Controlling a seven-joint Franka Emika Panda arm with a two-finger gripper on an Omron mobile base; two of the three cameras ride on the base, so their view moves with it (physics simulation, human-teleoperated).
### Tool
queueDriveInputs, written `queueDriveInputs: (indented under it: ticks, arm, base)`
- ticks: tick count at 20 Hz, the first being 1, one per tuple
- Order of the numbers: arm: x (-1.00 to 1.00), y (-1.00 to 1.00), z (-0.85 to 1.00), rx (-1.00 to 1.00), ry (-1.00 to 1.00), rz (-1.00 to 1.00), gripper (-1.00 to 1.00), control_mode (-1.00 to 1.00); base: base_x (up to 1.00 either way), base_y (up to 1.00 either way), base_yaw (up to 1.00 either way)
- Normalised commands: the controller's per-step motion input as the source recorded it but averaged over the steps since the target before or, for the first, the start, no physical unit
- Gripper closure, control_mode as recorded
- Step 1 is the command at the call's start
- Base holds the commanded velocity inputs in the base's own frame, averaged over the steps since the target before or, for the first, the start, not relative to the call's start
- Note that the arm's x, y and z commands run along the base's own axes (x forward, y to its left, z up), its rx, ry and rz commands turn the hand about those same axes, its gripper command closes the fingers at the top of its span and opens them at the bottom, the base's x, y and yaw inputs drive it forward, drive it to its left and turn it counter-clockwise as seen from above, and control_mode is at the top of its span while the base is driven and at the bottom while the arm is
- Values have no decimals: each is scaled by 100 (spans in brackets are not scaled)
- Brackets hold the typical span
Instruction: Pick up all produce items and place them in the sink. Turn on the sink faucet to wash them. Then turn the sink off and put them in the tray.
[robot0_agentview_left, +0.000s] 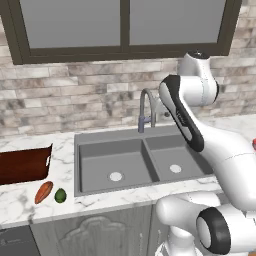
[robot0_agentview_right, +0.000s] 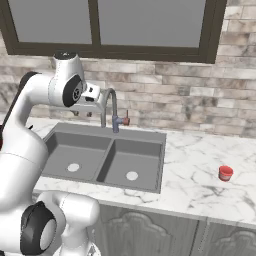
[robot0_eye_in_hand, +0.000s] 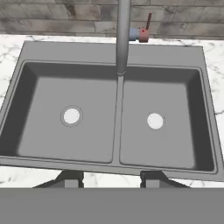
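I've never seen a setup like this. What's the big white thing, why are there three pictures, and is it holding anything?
The white thing is a robot arm in a computer-drawn kitchen. Two pictures come from cameras behind it, one on each side. The third comes from a camera on its hand, looking down into the sink; the two dark stubs at the bottom are the gripper, parted with nothing between them. The tap stands behind the two basins, which are bare. On the counter left of the sink lie an orange-red vegetable and a green lime, in front of a wooden tray. A small red cup sits to the right.
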Motion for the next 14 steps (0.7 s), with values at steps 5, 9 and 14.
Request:
queueDriveInputs:
  ticks: [5, 9, 14]
  arm:
    - [-35, 11, -1, 0, -4, 0, -100, -100]
    - [-43, 38, -4, -3, -1, 0, -100, -100]
    - [-23, 49, -9, -9, 1, 0, -100, -100]
  base:
    - [0, 0, 0]
    - [0, 0, 0]
    - [0, 0, 0]
